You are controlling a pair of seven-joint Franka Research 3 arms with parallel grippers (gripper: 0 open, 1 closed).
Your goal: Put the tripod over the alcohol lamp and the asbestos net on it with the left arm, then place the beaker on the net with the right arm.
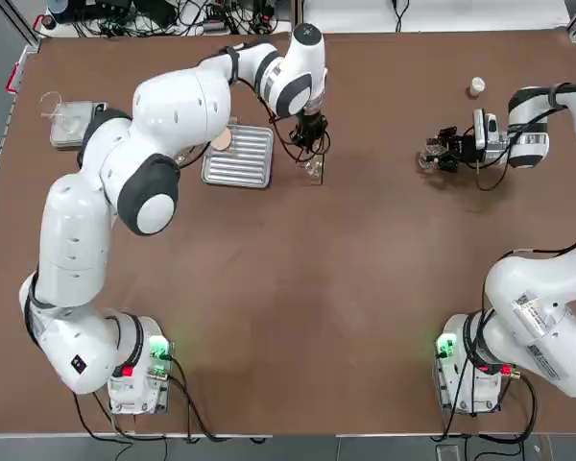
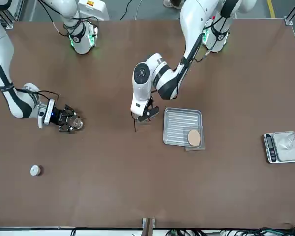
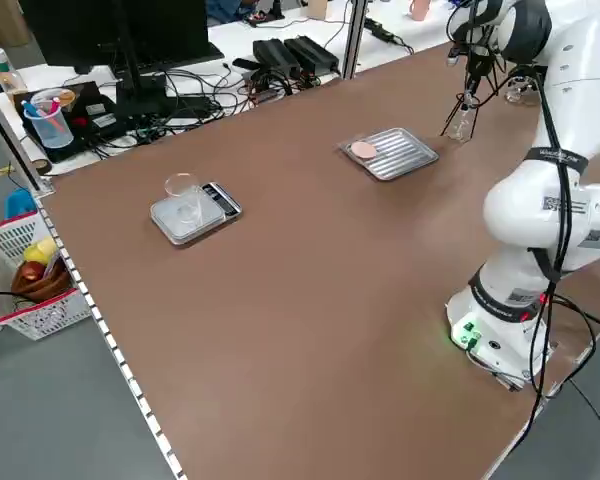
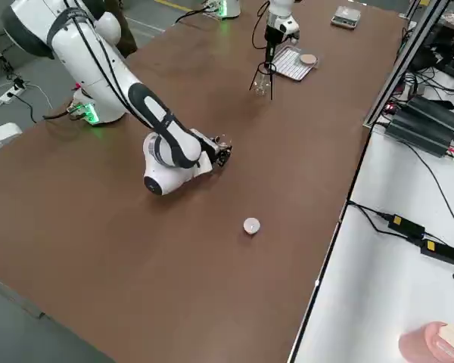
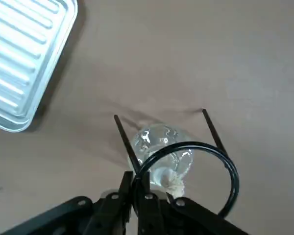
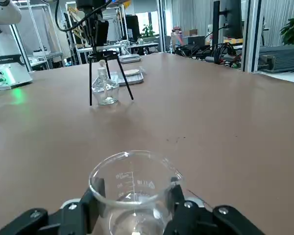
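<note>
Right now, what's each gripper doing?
Left gripper: closed on the tripod's ring, at the alcohol lamp.
Right gripper: closed around the beaker, on the table's right side.

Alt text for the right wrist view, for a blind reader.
The right arm's jaws grip a clear glass beaker in the foreground. Beyond it, the left arm's jaws hold a black tripod around a small glass lamp, near a metal tray.

Brown tabletop (image 1: 298, 288) with ribbed metal tray (image 1: 238, 175), digital scale (image 2: 272, 148), alcohol lamp (image 6: 105, 92) and small white cylinder (image 1: 476, 85).
</note>
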